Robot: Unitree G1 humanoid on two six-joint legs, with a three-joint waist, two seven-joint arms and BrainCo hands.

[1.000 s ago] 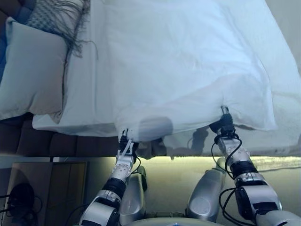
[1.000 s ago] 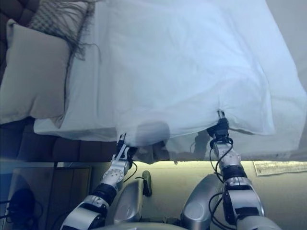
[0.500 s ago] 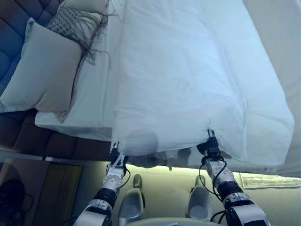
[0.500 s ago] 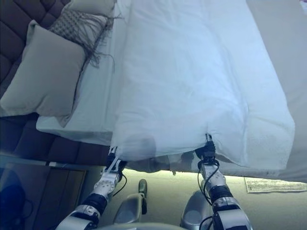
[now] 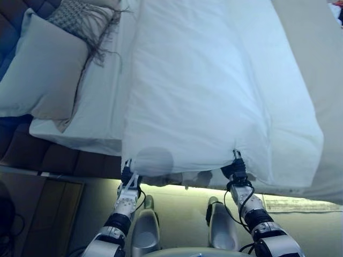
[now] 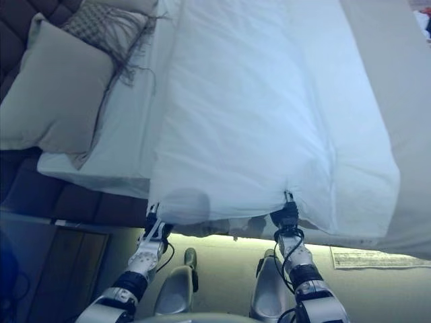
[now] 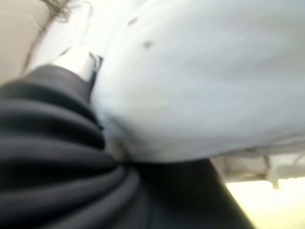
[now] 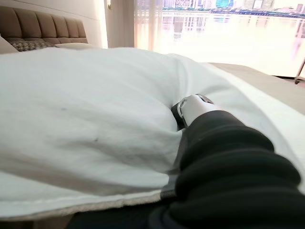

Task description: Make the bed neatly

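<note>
A white duvet (image 5: pixel 203 91) covers most of the bed and hangs over its near side. My left hand (image 5: pixel 127 179) is shut on the duvet's near edge at its left corner, where the cloth bunches against the dark cover (image 7: pixel 57 157). My right hand (image 5: pixel 236 170) is shut on the same edge further right. The cloth puckers where its thumb (image 8: pixel 193 107) presses in. The fingers of both hands lie under the cloth. A grey pillow (image 5: pixel 43 69) rests on the white sheet (image 5: pixel 99 107) at the head end, left of the duvet.
A fringed checked cushion (image 5: pixel 80 19) lies behind the pillow by the tufted headboard (image 6: pixel 13 33). The dark bed base (image 5: pixel 53 158) runs below the sheet. A wooden bedside table (image 5: pixel 48 214) stands at the lower left, and a pale mat (image 5: pixel 300 203) lies on the floor at the right.
The whole picture has shifted, so the camera moved. Both hands keep hold of the duvet's near edge, which now lies straighter along the bed's side.
</note>
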